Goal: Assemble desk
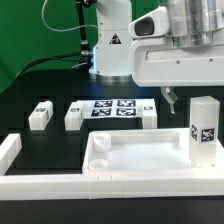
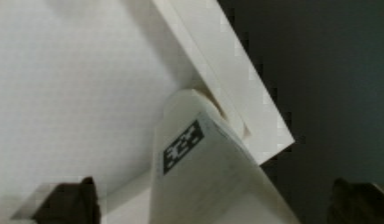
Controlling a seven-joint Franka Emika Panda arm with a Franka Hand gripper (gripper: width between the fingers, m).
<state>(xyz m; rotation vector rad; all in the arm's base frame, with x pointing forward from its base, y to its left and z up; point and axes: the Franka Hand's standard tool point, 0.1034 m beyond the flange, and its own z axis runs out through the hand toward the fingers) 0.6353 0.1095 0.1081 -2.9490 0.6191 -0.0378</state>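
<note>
1. Gripper fingers apart, clamping nothing, over an upright leg at the tabletop corner on the exterior view's right.
2. Likely light, rigid, smooth plastic; the leg's flat opposite faces suit a grasp.

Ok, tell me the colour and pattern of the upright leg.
White leg, with a black-and-white square tag on its side; clearest in the exterior view.

arm: reaching downward | fingers: spread wide, apparently empty
</note>
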